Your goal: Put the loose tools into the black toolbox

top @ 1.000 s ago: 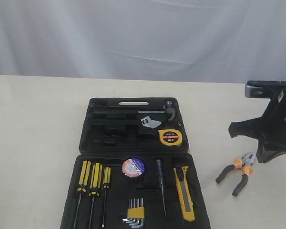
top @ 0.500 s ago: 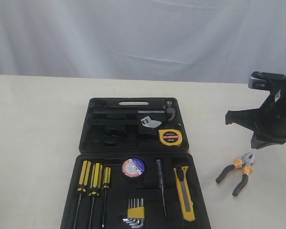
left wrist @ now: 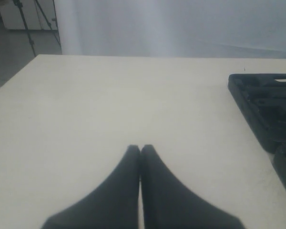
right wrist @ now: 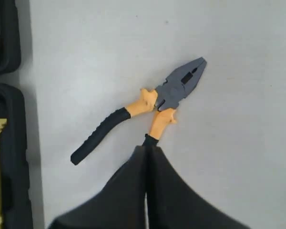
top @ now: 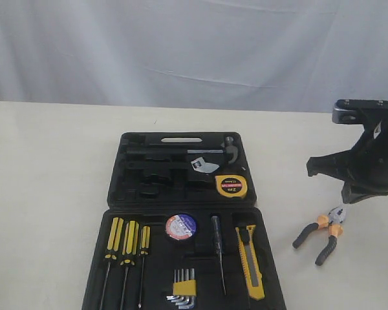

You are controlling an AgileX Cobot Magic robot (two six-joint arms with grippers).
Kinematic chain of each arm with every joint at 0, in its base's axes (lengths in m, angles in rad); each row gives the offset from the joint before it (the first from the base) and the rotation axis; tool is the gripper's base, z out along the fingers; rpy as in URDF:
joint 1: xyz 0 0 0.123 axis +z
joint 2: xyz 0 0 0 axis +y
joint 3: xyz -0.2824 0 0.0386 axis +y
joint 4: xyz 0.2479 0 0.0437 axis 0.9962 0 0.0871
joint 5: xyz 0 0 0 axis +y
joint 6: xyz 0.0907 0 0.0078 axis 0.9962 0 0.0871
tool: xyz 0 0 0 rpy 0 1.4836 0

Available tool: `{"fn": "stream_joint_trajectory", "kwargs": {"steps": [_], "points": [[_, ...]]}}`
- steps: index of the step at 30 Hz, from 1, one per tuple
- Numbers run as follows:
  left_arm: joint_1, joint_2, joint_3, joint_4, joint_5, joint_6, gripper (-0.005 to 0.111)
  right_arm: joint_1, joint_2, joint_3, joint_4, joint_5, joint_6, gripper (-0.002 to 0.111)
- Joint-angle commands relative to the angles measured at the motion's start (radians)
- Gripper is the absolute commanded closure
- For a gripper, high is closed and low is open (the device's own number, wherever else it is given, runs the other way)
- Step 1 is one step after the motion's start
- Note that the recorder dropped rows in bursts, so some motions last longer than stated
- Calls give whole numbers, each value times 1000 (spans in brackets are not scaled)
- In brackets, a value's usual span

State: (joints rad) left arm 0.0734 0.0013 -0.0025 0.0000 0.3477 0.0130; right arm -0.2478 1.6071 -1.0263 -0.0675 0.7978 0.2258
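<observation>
Pliers (top: 328, 227) remain ungrasped on the counter (top: 45, 194) outside the black toolbox (top: 114, 187); right tool (right wrist: 146, 149), closed empty, has risen above them.

3 screwdrivers (top: 129, 240) | hex keys (top: 183, 285) | slim driver (top: 218, 253) | hammer (top: 231, 152) | wrench (top: 204, 166) | beige table (top: 45, 194) | white cloth bkgd (top: 194, 51)

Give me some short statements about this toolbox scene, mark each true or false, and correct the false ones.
1. The black-orange-handled pliers lie on the pale table, outside the black moulded-plastic toolbox. True.
2. The yellow tape measure lies on the table. False: it sits inside the toolbox, in the half with the slot handle.
3. The right gripper is shut. True.
4. The left gripper holds the yellow-black utility knife. False: the knife lies in the toolbox; that gripper is shut and empty.
</observation>
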Motion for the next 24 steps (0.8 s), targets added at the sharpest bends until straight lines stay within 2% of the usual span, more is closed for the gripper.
{"fn": "stream_joint_trajectory", "kwargs": {"steps": [1, 11, 16, 24], "points": [[-5, -1, 3, 0, -5, -6, 107, -7, -6, 5, -12, 41, -39, 109], [-5, -1, 3, 0, -5, -6, 107, -7, 54, 19, -47, 105, -76, 109], [-5, -1, 3, 0, -5, -6, 107, -7, 121, 92, -35, 0, -92, 109], [-5, -1, 3, 0, -5, -6, 107, -5, 224, 101, -2, -91, -122, 109]]}}
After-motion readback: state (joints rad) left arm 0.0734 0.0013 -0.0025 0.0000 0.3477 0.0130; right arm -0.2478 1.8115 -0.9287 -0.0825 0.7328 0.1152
